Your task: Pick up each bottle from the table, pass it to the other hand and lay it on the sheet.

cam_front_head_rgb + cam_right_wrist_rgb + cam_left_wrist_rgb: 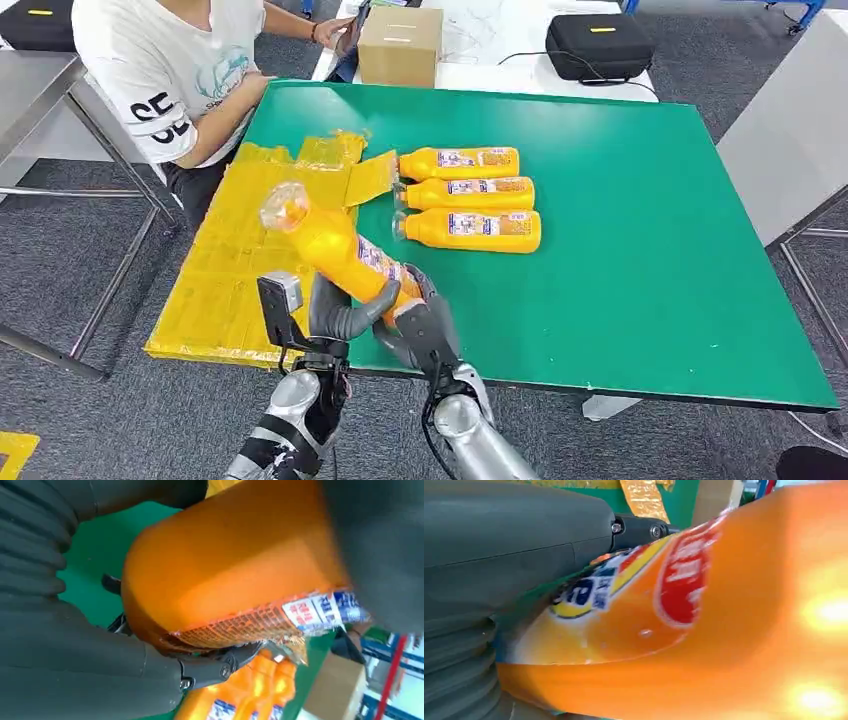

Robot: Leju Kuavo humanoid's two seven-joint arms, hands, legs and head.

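Note:
An orange bottle (335, 250) with a clear cap is tilted up above the table's near edge, cap toward the yellow sheet (225, 290). My left hand (345, 315) is open at its lower body, and my right hand (425, 320) grips its base from the other side. Up close the bottle (704, 630) lies against my left hand (499, 555), with dark fingers (639, 530) behind it. My right hand (65, 645) cups the bottle (225, 565) from below. Three more orange bottles (470, 195) lie side by side on the green table (650, 250).
A person in a white shirt (170, 70) sits at the far left corner by the sheet. A cardboard box (400, 45) and a black case (600, 45) stand on the white table behind. A grey cabinet (790, 130) stands to the right.

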